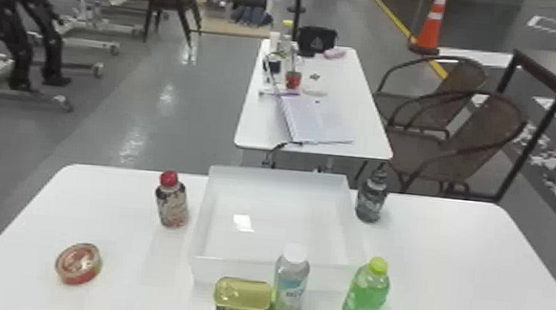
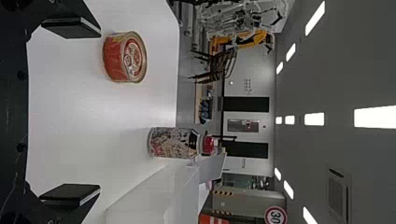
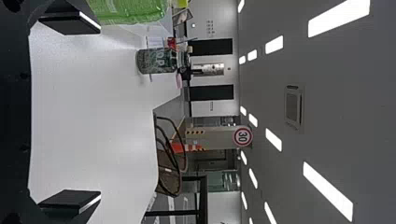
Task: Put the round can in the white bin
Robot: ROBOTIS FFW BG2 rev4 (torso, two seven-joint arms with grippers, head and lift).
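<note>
Looks mostly black at the left tool (image 2: 88, 112) and the right tool (image 3: 88, 113). Has flat, blocky fingers (image 2: 70, 29) with thin pale edges and small, round dark screws (image 2: 22, 74) behind.

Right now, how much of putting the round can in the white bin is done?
None of it looks done yet: the round can sits on the table, outside the white bin. The left hand and right hand are both open, holding nothing. What's left: pick up the can, carry it over, put it in.

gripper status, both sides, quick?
Left gripper: open, nothing between the fingers.
Right gripper: open, also empty.
</note>
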